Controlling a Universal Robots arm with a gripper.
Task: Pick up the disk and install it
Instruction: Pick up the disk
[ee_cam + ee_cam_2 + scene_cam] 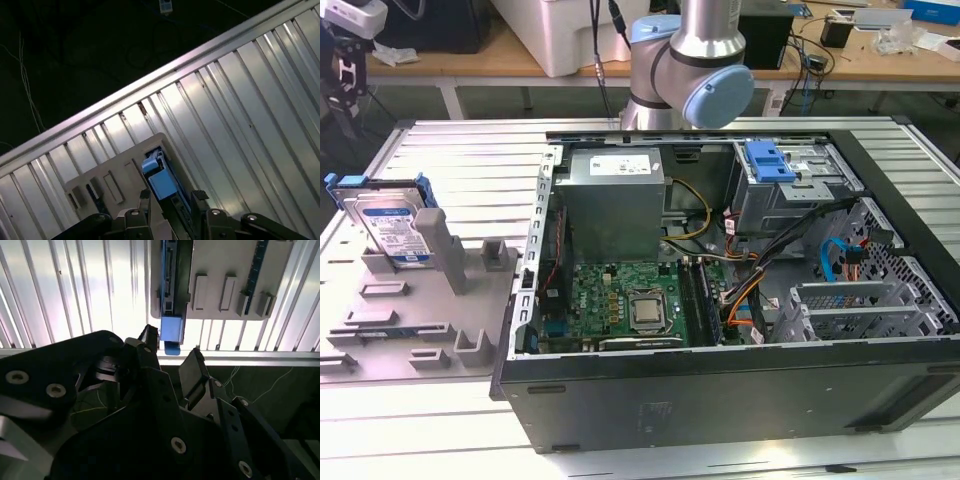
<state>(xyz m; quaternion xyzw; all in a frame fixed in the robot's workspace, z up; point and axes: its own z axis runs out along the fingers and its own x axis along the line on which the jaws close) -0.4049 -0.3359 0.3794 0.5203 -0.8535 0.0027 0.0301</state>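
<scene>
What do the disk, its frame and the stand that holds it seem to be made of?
The disk: silver metal, it seems, with a glossy white-and-blue label. Its frame: blue plastic, matte, likely moulded. The stand: plain grey plastic, probably; dull and without shine.

Ribbed metal worktable (450, 160); wooden bench (510, 65) behind; dark floor (280, 390).

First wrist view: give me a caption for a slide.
Open hand lined up on the blue-framed disk, which stands in a grey holder on the ribbed metal table.

Open computer case (720, 400) beside a grey fixture (420, 330) on a ribbed table (450, 150).
</scene>
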